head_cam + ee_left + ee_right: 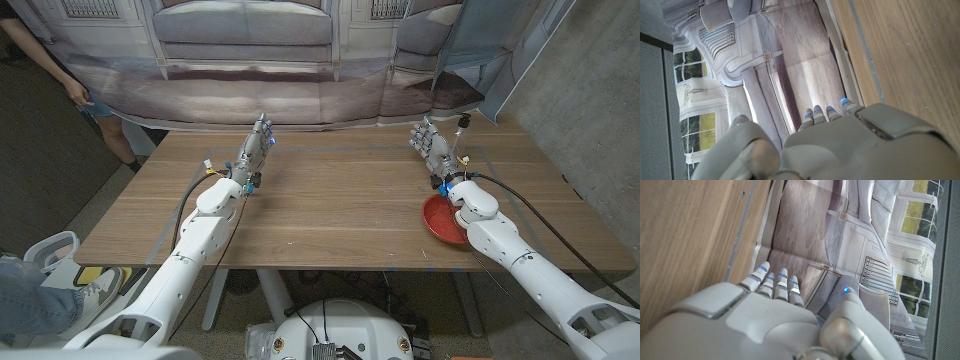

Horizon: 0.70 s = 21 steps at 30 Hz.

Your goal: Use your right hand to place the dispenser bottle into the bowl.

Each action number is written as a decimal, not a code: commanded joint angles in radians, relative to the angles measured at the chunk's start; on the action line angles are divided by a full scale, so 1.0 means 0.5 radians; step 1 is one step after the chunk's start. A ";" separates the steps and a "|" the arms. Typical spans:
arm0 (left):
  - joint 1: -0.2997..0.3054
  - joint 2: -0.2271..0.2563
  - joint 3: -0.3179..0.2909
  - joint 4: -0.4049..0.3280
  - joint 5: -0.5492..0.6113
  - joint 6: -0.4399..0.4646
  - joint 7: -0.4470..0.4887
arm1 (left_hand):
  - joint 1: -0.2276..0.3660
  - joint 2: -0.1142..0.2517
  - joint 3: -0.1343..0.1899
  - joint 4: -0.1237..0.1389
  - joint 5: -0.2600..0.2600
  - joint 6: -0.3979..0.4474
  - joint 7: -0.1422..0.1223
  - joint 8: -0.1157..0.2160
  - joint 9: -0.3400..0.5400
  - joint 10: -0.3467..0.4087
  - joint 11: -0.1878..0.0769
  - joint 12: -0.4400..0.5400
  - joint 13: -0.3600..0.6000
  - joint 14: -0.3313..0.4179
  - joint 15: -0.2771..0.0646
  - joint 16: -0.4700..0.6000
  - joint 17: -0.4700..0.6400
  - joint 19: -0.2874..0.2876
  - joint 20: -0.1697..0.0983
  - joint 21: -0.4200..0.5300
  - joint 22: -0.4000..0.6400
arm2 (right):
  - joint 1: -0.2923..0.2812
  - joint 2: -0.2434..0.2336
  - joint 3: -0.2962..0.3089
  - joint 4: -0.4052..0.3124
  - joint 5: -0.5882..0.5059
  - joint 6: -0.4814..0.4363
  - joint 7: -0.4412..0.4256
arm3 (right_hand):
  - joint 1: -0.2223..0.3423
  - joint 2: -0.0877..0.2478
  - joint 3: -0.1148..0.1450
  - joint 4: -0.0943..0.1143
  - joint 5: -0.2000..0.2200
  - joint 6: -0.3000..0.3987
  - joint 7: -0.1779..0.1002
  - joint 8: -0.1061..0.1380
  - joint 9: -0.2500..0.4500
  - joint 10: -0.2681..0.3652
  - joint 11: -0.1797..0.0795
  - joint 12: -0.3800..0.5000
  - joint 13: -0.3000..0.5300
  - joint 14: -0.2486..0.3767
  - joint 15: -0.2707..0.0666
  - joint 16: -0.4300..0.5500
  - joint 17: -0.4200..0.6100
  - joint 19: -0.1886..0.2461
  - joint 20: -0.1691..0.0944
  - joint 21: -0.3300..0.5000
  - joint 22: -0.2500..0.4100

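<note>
The robot's right hand (432, 143), fingers apart and holding nothing, stands just beside the small clear dispenser bottle (462, 140) near the far table edge. Its left hand (256, 148) looks empty too. A careless reach could topple the bottle before it reaches the shallow red bowl (440, 217).

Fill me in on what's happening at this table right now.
A two-armed robot stands at a wooden table. Its right robot hand is raised near the far right side, fingers apart, right beside a small dispenser bottle; whether it already touches the bottle cannot be told. A red bowl sits near the front right edge, partly under the right forearm, with no bottle in it yet. The left robot hand waits at the far left, holding nothing. A person stands at the far left.
</note>
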 commanded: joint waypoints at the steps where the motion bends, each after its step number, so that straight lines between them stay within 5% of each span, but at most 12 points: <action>1: 0.005 -0.026 -0.017 -0.031 0.048 0.034 -0.005 | 0.023 0.013 -0.013 0.005 0.015 -0.007 0.006 0.013 0.003 0.007 0.005 0.013 0.005 0.001 0.010 0.006 0.009 -0.006 -0.093 0.005 0.004 | -0.023 -0.036 0.029 -0.046 0.000 0.001 -0.007 | 0.035 0.005 0.001 -0.020 0.012 0.012 -0.003 0.013 0.005 0.011 -0.001 0.000 0.004 0.037 0.013 0.004 0.006 0.036 -0.038 0.005 0.006; 9: -0.005 -0.028 -0.006 -0.039 0.069 0.062 -0.004 | 0.029 0.018 -0.014 0.001 0.018 0.001 0.005 0.015 0.003 0.012 0.007 0.013 0.005 0.006 0.011 0.006 0.009 -0.002 -0.086 0.005 0.004 | -0.040 -0.059 0.046 -0.061 0.017 -0.002 0.012 | 0.063 0.008 0.002 -0.043 0.008 -0.018 -0.073 -0.002 0.007 -0.037 -0.012 -0.033 0.006 0.097 0.058 0.004 0.007 0.079 0.036 0.007 0.006; 21: -0.007 -0.033 -0.001 -0.049 0.085 0.075 0.000 | 0.038 0.026 -0.015 -0.004 0.023 0.005 0.004 0.015 0.003 0.018 0.011 0.014 0.005 0.009 0.012 0.005 0.008 0.000 -0.075 0.005 0.004 | -0.052 -0.085 0.062 -0.085 0.030 0.006 0.044 | 0.088 0.000 0.000 -0.066 0.004 -0.046 -0.094 -0.010 0.009 -0.075 -0.024 -0.056 0.008 0.079 0.092 -0.020 0.008 0.117 0.114 0.007 0.005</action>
